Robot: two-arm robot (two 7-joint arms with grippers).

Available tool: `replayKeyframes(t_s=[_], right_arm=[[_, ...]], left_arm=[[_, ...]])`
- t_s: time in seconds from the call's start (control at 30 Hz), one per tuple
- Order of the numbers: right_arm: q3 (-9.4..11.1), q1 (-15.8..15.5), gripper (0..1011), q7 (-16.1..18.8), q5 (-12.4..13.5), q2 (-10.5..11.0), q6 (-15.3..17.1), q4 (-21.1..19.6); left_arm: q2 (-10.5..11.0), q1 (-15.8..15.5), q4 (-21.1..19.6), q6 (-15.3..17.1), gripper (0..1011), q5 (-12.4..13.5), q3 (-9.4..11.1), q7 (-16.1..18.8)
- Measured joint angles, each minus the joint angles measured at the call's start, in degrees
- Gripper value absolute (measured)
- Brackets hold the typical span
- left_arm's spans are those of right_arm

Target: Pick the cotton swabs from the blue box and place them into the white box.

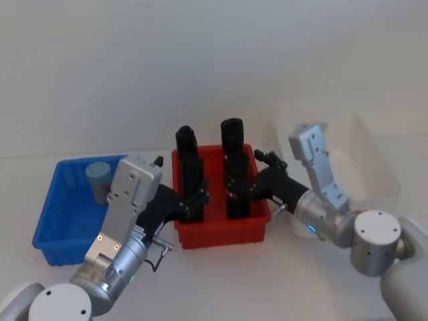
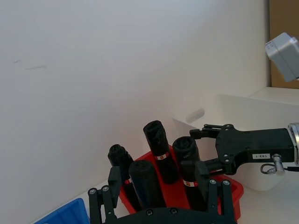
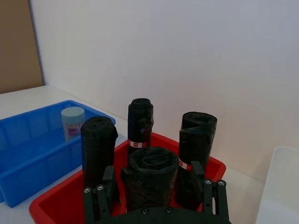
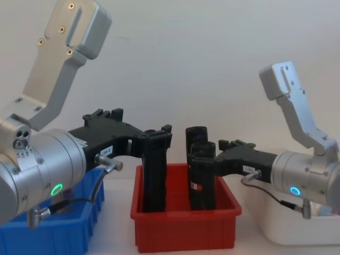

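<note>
One tub of cotton swabs with a pale lid stands at the far end of the blue box on the left; the right wrist view shows the cotton swabs too. The white box sits on the right. My left gripper is open over the left side of the red tray, its fingers straddling black rolls. My right gripper is open over the tray's right side, with a black roll between its fingers. Neither holds a tub.
The red tray stands between the two boxes and holds several tall upright black rolls. A white wall runs close behind the table. Bare tabletop lies in front of the tray and boxes.
</note>
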Motion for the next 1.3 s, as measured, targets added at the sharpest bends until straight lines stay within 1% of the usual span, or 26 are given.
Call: replayKeyframes(t_s=[0.03, 0.1, 0.13, 0.17, 0.23, 0.3, 0.33, 0.37, 0.4, 0.43, 0.53, 0.6, 0.63, 0.67, 0.77, 0.87, 0.97, 1.07, 1.1, 1.17, 1.2, 1.23, 1.27, 1.3], right_arm=[[-0.1, 0.9, 1001, 0.4, 0.0, -0.4, -0.6, 1.6], [-0.2, 1.7, 1002, 0.7, 0.0, -0.7, -1.0, 3.2], [-0.2, 2.7, 999, 1.1, 0.0, -1.1, -1.6, 5.0], [-0.3, 3.1, 996, 1.2, 0.0, -1.2, -1.8, 5.7], [-0.4, 4.4, 972, 1.8, 0.1, -1.8, -2.5, 8.2], [-0.5, 5.1, 921, 2.2, 0.3, -2.1, -3.0, 9.6], [-0.5, 5.8, 888, 2.6, 0.4, -2.4, -3.4, 11.0], [-0.6, 6.2, 870, 2.8, 0.4, -2.5, -3.7, 11.6], [-0.7, 6.9, 862, 3.1, 0.5, -2.8, -4.1, 13.1], [-0.7, 6.9, 823, 3.1, 0.5, -2.8, -4.1, 13.1], [-0.8, 8.5, 712, 3.8, 0.8, -3.5, -5.1, 16.0], [-0.8, 8.9, 680, 4.0, 1.0, -3.7, -5.4, 16.9], [-0.8, 9.2, 650, 4.1, 1.0, -3.8, -5.6, 17.4], [-0.8, 9.5, 594, 4.3, 1.2, -3.9, -5.8, 17.9], [-0.7, 9.9, 554, 4.5, 1.5, -4.1, -6.1, 18.5], [-0.6, 9.9, 534, 4.6, 1.7, -4.1, -6.2, 18.3], [-0.4, 9.2, 512, 4.6, 2.2, -3.8, -6.0, 16.2], [-0.1, 7.8, 494, 4.5, 2.8, -3.4, -5.2, 12.9], [0.0, 6.8, 486, 4.2, 3.2, -3.0, -4.6, 10.5], [0.1, 6.0, 477, 3.9, 3.5, -2.7, -4.1, 8.3], [0.2, 4.8, 466, 3.6, 3.8, -2.3, -3.6, 5.5], [0.2, 4.5, 464, 3.3, 3.9, -2.2, -3.3, 4.7], [0.4, 3.2, 461, 2.8, 4.3, -1.7, -2.7, 1.7], [0.4, 2.8, 452, 2.5, 4.4, -1.5, -2.5, 0.5]], left_arm=[[0.0, 0.0, 0.0, 0.0, 1003, 0.0, 0.0, 0.0], [0.0, 0.0, 0.0, 0.0, 1003, 0.0, 0.0, 0.0], [0.0, 0.0, 0.0, 0.0, 1003, 0.0, 0.0, 0.0], [0.0, 0.0, 0.0, 0.0, 1003, 0.0, 0.0, 0.0], [0.0, 0.0, 0.0, 0.0, 1003, 0.0, 0.0, 0.0], [0.0, 0.0, 0.0, 0.0, 1003, 0.0, 0.0, 0.0], [0.0, 0.0, 0.0, 0.0, 1003, 0.0, 0.0, 0.0], [0.0, 0.0, 0.0, 0.0, 1003, 0.0, 0.0, 0.0], [0.0, 0.0, 0.0, 0.0, 1003, 0.0, 0.0, 0.0], [0.0, 0.0, 0.0, 0.0, 1003, 0.0, 0.0, 0.0], [0.0, 0.0, 0.0, 0.0, 1003, 0.0, 0.0, 0.0], [0.0, 0.0, 0.0, 0.0, 1003, 0.0, 0.0, 0.0], [0.0, 0.0, 0.0, 0.0, 1003, 0.0, 0.0, 0.0], [0.0, 0.0, 0.0, 0.0, 1003, 0.0, 0.0, 0.0], [0.0, 0.0, 0.0, 0.0, 1003, 0.0, 0.0, 0.0], [0.0, 0.0, 0.0, 0.0, 1003, 0.0, 0.0, 0.0], [0.0, 0.0, 0.0, 0.0, 1003, 0.0, 0.0, 0.0], [0.0, 0.0, 0.0, 0.0, 1003, 0.0, 0.0, 0.0], [0.0, 0.0, 0.0, 0.0, 1003, 0.0, 0.0, 0.0], [0.0, 0.0, 0.0, 0.0, 1003, 0.0, 0.0, 0.0], [0.0, 0.0, 0.0, 0.0, 1003, 0.0, 0.0, 0.0], [0.0, 0.0, 0.0, 0.0, 1003, 0.0, 0.0, 0.0], [0.0, 0.0, 0.0, 0.0, 1003, 0.0, 0.0, 0.0], [0.0, 0.0, 0.0, 0.0, 1003, 0.0, 0.0, 0.0]])
